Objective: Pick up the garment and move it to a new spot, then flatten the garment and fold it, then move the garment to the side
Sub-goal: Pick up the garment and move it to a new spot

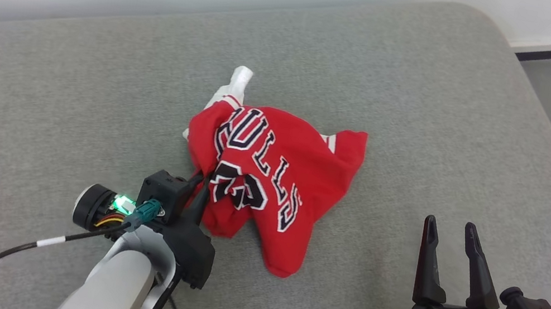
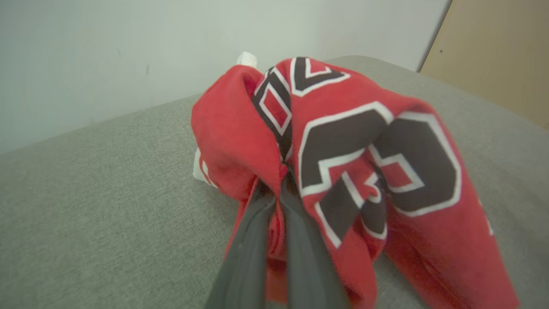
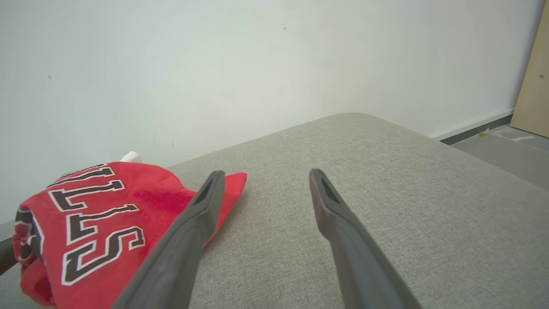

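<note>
Here's the left gripper, pinched fully closed, its two dark fingers biting into a bunched fold at the near edge of the crumpled red jersey with black-and-white lettering. In the left wrist view the cloth bulges over the fingertips. That reads as a firm hold, likely one about to be let go.

Over to the right gripper: fingers spread wide, holding nothing, parked well clear to the right of the jersey over the grey woven cushioned surface, probably waiting to take a second corner.

The jersey sits heaped near the middle of that surface, with white trim poking out at the far side. The lettering reads "ULLS", its first letter tucked into a crease. Below it is a big number, folded over; it looks like a 2 and a 3, but I can't be sure.
</note>
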Robot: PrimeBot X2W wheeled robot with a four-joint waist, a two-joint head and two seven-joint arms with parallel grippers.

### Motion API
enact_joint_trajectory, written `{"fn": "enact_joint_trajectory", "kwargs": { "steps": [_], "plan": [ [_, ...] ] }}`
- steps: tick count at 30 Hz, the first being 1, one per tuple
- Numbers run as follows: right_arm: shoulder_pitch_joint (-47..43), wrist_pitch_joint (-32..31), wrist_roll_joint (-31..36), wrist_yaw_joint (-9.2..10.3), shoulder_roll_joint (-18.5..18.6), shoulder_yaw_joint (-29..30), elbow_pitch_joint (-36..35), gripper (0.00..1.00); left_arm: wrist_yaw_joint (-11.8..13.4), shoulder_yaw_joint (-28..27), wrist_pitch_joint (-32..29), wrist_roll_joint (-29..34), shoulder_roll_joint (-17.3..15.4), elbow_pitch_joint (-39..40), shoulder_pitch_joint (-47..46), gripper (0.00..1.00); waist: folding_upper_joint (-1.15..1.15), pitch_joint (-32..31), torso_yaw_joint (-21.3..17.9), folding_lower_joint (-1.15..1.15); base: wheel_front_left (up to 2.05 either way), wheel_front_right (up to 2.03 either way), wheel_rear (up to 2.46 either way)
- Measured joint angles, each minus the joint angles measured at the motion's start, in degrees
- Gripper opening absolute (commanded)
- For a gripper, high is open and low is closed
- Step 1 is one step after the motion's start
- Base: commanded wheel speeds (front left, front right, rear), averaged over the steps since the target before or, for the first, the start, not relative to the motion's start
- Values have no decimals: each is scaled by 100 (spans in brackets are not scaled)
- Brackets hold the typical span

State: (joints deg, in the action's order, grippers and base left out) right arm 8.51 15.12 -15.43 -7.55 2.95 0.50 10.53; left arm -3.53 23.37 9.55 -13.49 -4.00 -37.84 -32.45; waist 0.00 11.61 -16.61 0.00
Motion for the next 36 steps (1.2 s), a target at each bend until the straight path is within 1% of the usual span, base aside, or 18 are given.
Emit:
{"fn": "enact_joint_trajectory", "kwargs": {
  "steps": [1,2,3,6,7,10,13,17,18,23,27,31,36],
  "plan": [
    [9,1,19,0,0,-7,-1,100,0,29,86,-10,16,-42,3,90,0,-1,32,0,0,0,0],
    [15,1,35,0,-1,8,-2,100,0,32,172,-55,38,-52,-15,90,0,-5,68,0,0,0,0],
    [16,0,42,0,-2,5,-3,100,-1,42,243,-92,52,-49,-52,100,0,-14,108,0,0,0,0],
    [2,0,93,0,-1,36,-7,100,37,102,419,-89,76,138,-216,100,0,-62,242,0,0,0,0],
    [-27,0,101,0,-1,64,-11,100,141,79,491,-89,86,388,-303,100,0,-106,343,0,0,0,0],
    [-95,0,145,0,-2,85,-18,100,257,15,532,-71,78,708,-308,100,0,-190,505,0,0,0,0],
    [-179,1,187,0,-3,135,-27,100,364,-129,548,-63,-40,1015,-229,100,0,-294,674,0,0,0,0],
    [-258,0,219,0,-1,199,-44,100,502,-376,549,-40,-343,1395,32,100,0,-449,906,0,0,0,0],
    [-258,0,219,0,-1,199,-44,100,502,-376,549,-40,-343,1395,32,100,0,-449,906,0,0,0,0],
    [-360,0,250,0,-2,204,-64,100,605,-725,549,-67,-733,1714,554,100,0,-641,1185,0,0,0,0],
    [-447,0,281,0,-1,243,-70,100,661,-948,549,-94,-971,1984,1043,100,0,-783,1381,-1,0,0,0],
    [-539,0,320,0,-3,253,-60,100,758,-1188,549,-122,-1165,2324,1624,100,0,-955,1507,-1,0,0,0],
    [-633,0,396,0,-3,245,-69,100,805,-1408,549,-125,-1298,2758,2363,100,-1,-1148,1611,-1,0,0,0]
  ]
}}
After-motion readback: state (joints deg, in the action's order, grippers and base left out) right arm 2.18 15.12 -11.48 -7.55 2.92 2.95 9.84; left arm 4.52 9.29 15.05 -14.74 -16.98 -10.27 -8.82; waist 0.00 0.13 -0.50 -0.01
